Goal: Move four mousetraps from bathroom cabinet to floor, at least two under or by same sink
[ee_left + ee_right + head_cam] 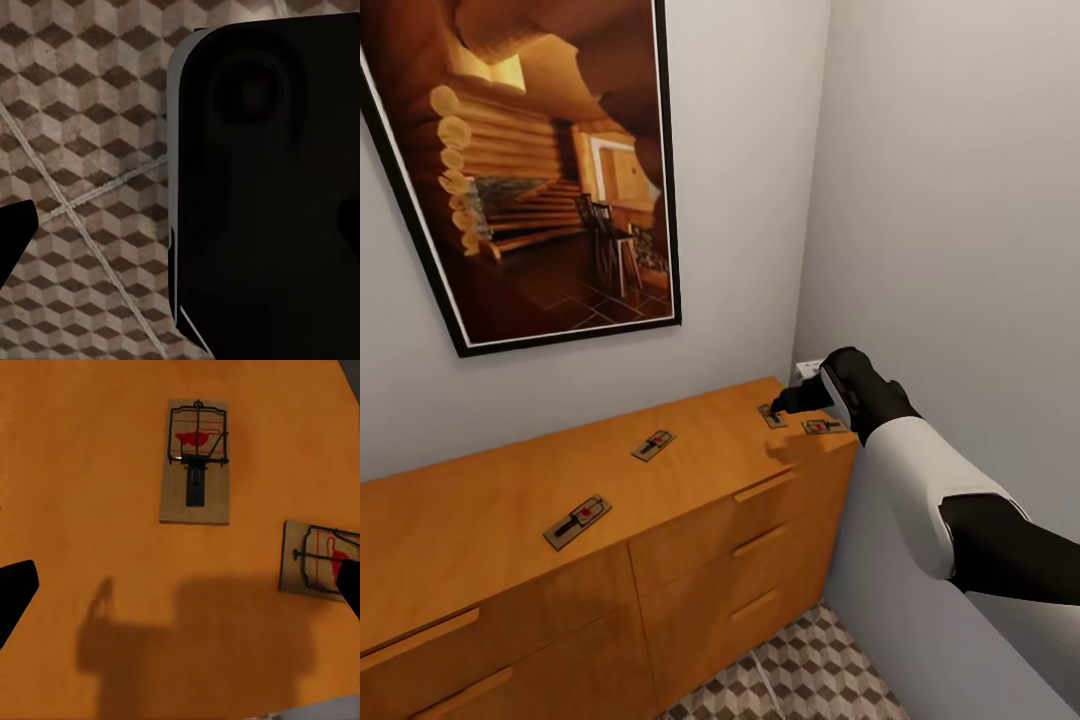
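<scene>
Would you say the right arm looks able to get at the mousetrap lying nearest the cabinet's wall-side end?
Probably yes: the right gripper hovers open just above that mousetrap on the cabinet top, with nothing between them.

Framed log-cabin picture (535, 165) on grey wall (950, 200); white outlet (808, 369) in corner.

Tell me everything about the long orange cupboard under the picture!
The cabinet is a long, low sideboard that looks like smooth orange-brown wood. Its front has drawers with matching bar handles. It stands on the cube-patterned floor against the wall, reaching into the corner. Four mousetraps lie flat on its top. The right gripper hovers over the corner end.
</scene>
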Available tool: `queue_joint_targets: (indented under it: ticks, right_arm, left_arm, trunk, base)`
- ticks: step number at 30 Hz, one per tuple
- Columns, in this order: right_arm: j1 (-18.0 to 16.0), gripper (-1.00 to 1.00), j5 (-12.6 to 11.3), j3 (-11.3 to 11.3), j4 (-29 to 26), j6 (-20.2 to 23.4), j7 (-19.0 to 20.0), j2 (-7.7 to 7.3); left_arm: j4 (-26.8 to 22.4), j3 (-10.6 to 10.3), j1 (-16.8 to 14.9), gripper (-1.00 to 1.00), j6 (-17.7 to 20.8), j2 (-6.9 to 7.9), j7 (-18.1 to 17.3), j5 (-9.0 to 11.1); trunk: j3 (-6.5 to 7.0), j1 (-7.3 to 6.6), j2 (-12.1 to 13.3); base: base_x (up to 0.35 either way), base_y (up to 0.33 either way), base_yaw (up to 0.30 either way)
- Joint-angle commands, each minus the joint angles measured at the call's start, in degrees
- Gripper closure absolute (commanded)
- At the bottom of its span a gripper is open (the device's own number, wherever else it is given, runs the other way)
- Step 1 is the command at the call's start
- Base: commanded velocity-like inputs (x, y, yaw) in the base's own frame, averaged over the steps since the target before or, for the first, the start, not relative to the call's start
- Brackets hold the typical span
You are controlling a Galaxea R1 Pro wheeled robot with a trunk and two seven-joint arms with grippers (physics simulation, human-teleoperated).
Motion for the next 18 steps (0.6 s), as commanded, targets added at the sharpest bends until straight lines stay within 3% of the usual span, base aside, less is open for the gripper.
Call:
queue_joint_targets:
  ticks: [1,8,18]
  right_arm:
    - [0.0,-1.0,0.6,0.1,-0.1,-0.1,1.0,-0.02]
    - [0.0,-1.0,0.8,0.0,-0.1,-2.4,4.9,-0.21]
    - [0.0,-1.0,0.8,0.0,-0.1,-2.7,5.5,-0.34]
  left_arm:
    - [0.1,0.0,0.0,-1.0,-0.3,0.0,0.1,0.0]
    - [0.1,0.0,0.0,-1.0,-0.3,0.0,0.1,0.0]
    - [0.1,-0.1,0.0,-1.0,-0.3,0.0,0.1,0.0]
  trunk:
    - [-0.14,0.0,0.0]
    - [-0.74,0.0,0.0]
    - [-1.64,0.0,0.0]
  base:
    - [0.0,0.0,0.0]
    - [0.0,0.0,0.0]
    - [0.0,0.0,0.0]
